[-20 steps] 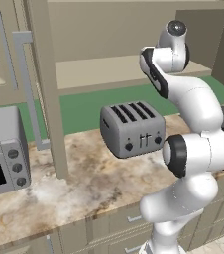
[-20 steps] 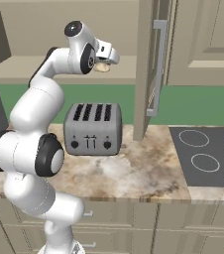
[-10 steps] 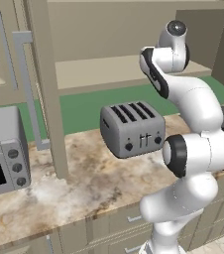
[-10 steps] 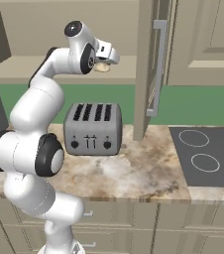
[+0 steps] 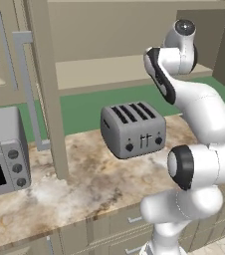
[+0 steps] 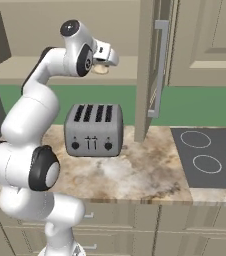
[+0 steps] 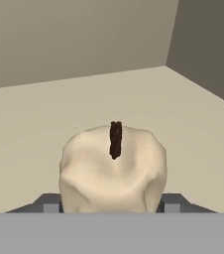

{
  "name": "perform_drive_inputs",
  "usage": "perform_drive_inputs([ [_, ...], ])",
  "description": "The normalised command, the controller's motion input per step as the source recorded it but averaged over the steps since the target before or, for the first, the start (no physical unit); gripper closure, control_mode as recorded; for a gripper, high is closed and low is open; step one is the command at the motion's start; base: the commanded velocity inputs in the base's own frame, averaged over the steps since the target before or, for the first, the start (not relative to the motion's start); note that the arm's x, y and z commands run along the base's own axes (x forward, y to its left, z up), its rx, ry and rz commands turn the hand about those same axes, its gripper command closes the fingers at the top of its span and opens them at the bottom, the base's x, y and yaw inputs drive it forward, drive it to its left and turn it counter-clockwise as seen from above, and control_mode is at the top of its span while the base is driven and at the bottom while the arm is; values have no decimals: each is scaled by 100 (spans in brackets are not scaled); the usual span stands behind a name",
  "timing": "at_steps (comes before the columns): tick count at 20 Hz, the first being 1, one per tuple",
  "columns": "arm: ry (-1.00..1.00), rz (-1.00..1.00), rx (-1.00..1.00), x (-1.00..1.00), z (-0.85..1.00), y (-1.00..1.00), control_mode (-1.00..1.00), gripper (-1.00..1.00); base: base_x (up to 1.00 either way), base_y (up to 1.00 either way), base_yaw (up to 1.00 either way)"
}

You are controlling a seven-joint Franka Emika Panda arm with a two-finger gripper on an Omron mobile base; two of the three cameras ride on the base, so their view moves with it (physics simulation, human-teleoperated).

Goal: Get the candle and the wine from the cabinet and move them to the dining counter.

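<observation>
Pinching the cream candle [image 7: 113, 171] between its fingers, your gripper [image 7: 113, 206] hovers over the cabinet [image 7: 59, 104] shelf.

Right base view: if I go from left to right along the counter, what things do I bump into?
Toaster → open cabinet door with its silver handle → black stovetop.

You are looking at a home kitchen. A marbled worktop [image 5: 94, 184] runs across the lower frame with a green backsplash [image 5: 84, 107] behind it, a grey four-slot toaster [image 5: 133, 128] at centre and a microwave [image 5: 4, 149] at the left edge. Beige wall cabinet [image 6: 205, 40] doors hang upper right above a dark hob [image 6: 212, 155], drawer fronts [image 6: 150, 232] below.
</observation>
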Motion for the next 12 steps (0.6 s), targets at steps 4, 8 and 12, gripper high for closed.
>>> perform_drive_inputs([
  [4,-5,0,0,-66,0,2,-100,100,0,0,0],
  [8,-8,0,0,-73,0,19,-100,100,0,0,0],
  [12,-6,1,0,-68,0,33,-100,100,0,0,0],
])
